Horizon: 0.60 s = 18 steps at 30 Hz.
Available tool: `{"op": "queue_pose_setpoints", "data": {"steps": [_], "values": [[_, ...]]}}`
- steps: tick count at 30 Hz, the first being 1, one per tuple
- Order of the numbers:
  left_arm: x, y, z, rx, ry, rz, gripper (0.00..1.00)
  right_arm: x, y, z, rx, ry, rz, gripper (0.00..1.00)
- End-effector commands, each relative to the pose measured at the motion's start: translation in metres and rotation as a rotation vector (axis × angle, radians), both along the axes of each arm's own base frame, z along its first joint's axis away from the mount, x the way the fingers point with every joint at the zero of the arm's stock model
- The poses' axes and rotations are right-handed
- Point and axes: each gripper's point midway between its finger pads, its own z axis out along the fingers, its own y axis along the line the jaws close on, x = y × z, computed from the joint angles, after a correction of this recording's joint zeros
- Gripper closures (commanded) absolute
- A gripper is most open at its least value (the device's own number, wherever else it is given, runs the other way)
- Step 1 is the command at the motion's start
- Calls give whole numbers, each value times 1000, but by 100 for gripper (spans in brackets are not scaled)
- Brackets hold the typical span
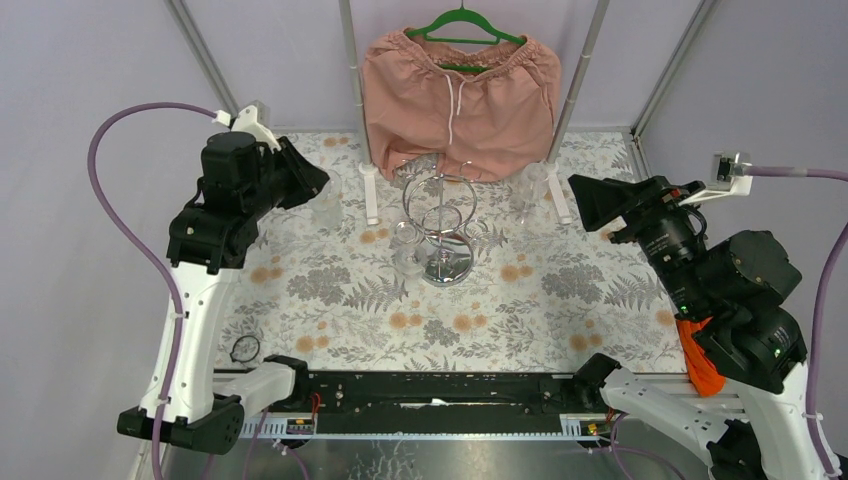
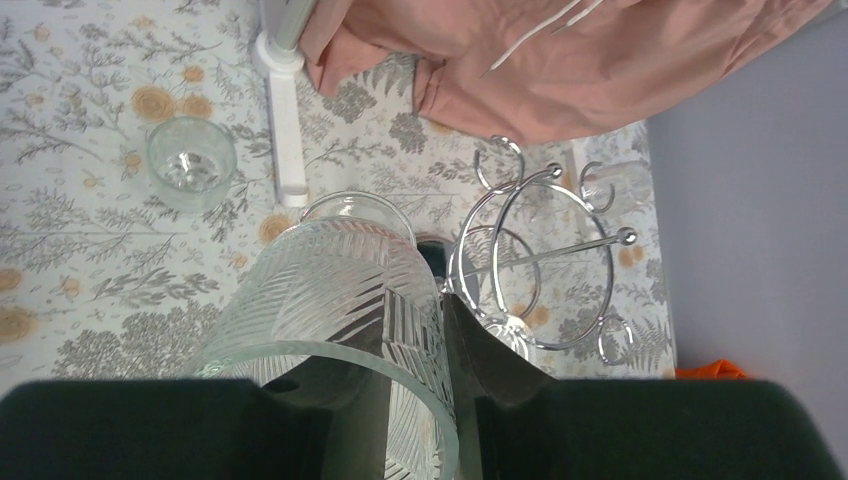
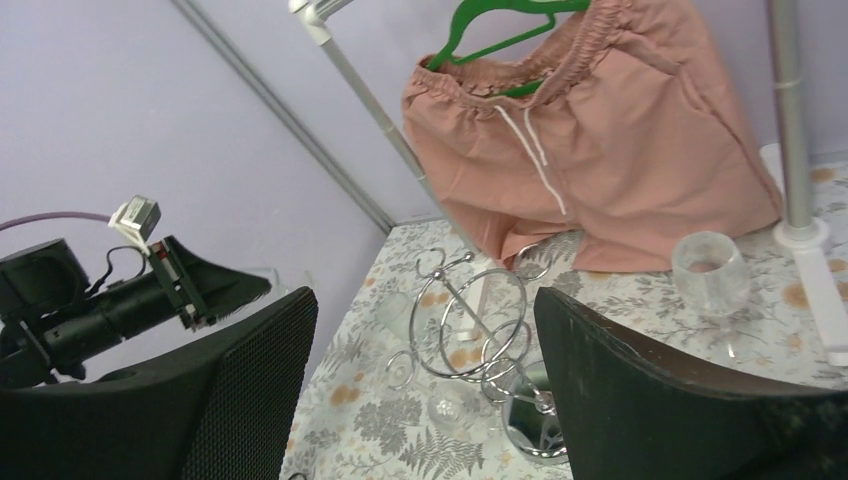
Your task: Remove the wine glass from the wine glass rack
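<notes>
The left tool (image 1: 305, 180) is clenched on the glass (image 2: 330, 290) at the far-left part of the tabletop (image 1: 560, 300), well apart from the rack (image 1: 440, 225) on its left-edge side; the glass is held well clear of the surface. The rack stands mid-tabletop, nearer the far edge, with a second glass (image 1: 405, 250) just beside its base toward the left edge and a third glass (image 1: 530, 185) upright toward the far-right corner. The right tool (image 1: 590, 190) hangs released, fingers wide apart, near the far-right corner, touching nothing.
</notes>
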Motion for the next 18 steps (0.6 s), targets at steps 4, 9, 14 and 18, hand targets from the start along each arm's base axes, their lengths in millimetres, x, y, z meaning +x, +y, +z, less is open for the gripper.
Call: {"op": "queue_pose_setpoints", "data": {"steps": [4, 9, 14, 18], "values": [[-5, 10, -3, 74, -1, 10, 100, 9, -22, -6, -52, 21, -126, 12], [-7, 11, -12, 85, 24, 9, 100, 9, -27, -8, -62, 20, -149, 12], [-9, 9, -26, 99, 62, -8, 100, 9, -28, -11, -78, 25, -156, 12], [-15, 8, -39, 118, 97, -41, 100, 10, -28, -13, -87, 30, -157, 11]]}}
